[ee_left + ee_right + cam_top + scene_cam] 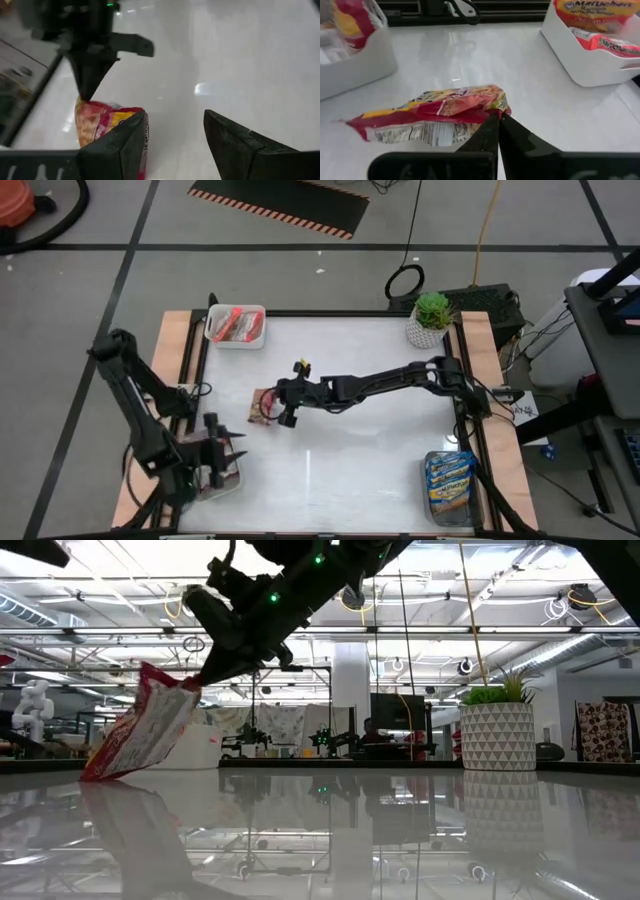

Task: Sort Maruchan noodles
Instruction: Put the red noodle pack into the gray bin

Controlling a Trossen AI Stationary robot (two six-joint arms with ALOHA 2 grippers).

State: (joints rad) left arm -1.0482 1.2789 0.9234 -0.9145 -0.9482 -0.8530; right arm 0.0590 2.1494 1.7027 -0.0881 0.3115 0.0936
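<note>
The right gripper point(497, 122) is pinching a red noodle packet point(435, 112) by one corner – best carried level (it's dangling); the left gripper point(175, 135) is moving, fingers spread.

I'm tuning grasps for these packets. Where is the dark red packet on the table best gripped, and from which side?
By a sealed end edge, from above. The dark red packet is flat and thin, so an end seam gives the fingers something to pinch. The right gripper already holds it that way, shut on one end, with the other end resting on the table.
</note>
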